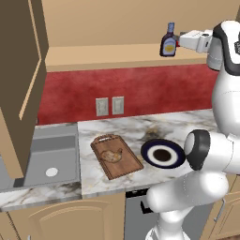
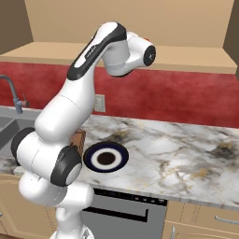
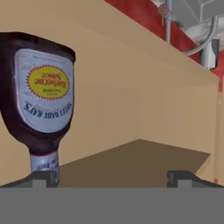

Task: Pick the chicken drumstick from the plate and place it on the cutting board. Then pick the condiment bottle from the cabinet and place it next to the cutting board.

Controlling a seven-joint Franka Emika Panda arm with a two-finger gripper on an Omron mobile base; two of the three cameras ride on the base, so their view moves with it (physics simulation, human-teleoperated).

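Already the small golden-brown chicken drumstick (image 1: 113,155) lies on the rectangular reddish-brown wooden cutting board (image 1: 126,167), and the round navy plate with its white ring (image 1: 149,151) sits bare just beside the board on the marbled counter (image 1: 131,129), so the first half of the task looks done. The second half is under way, not finished. The small dark brown condiment bottle with pale cap and yellowish label (image 1: 168,43) stands on the long shelf of the tan light-wood wall cabinet (image 1: 103,55), upright in the left base view; the rolled hand view shows it upside down. The two-finger gripper (image 3: 112,176) is raised to shelf height, jaws spread wide and holding nothing. In the hand view the bottle sits off to one side, its neck by one fingertip (image 3: 43,177), not between the pair. Left to do, by my reading: centre on the bottle, close, carry it down, set it next to the board.
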